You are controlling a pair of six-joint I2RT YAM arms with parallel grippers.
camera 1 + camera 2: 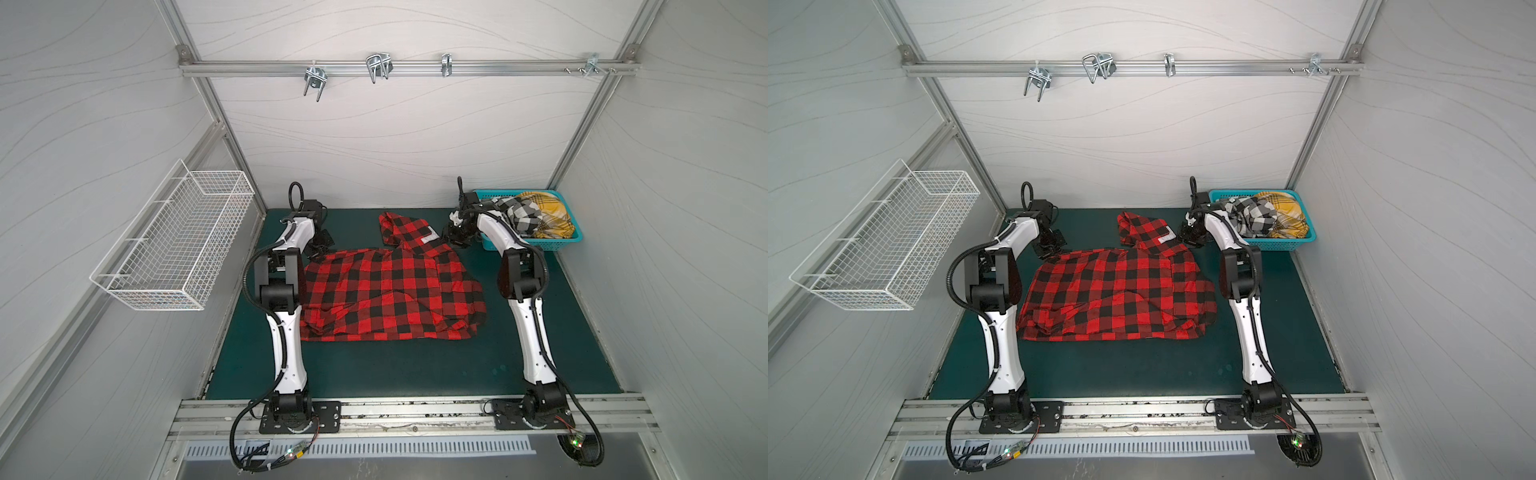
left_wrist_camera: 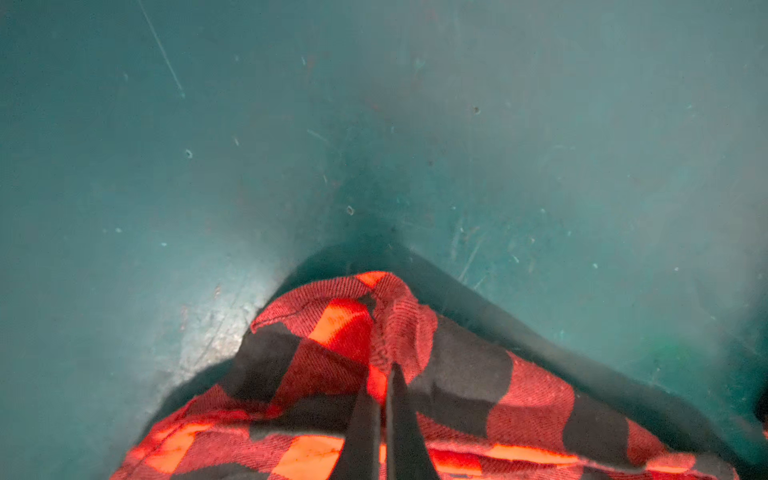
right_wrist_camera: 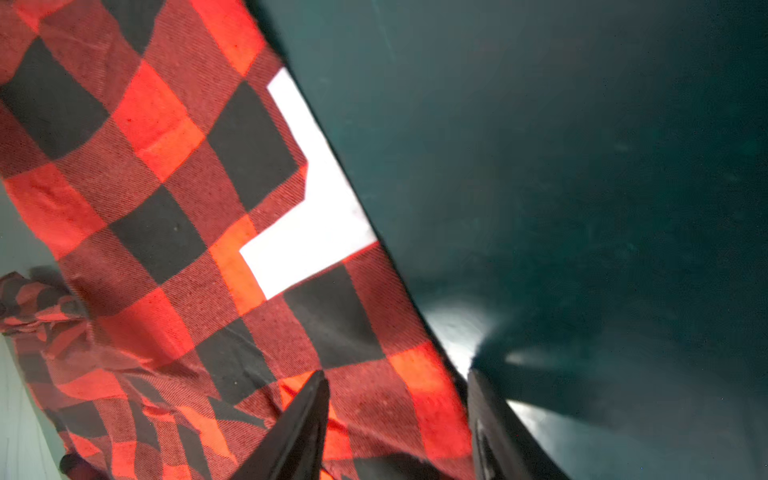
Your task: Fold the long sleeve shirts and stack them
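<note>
Corner caught: left pincer (image 2: 382, 376) clamped a corner of the red-and-black shirt (image 1: 386, 286). Right pincer (image 3: 397, 374) stood spread, straddling its edge near the white patch (image 3: 316, 216).

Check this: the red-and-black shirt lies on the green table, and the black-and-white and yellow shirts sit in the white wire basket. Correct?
One thing is wrong: the black-and-white shirt and the yellow shirt sit in the blue basket, as both top views show. The red-and-black shirt does lie on the green table.
</note>
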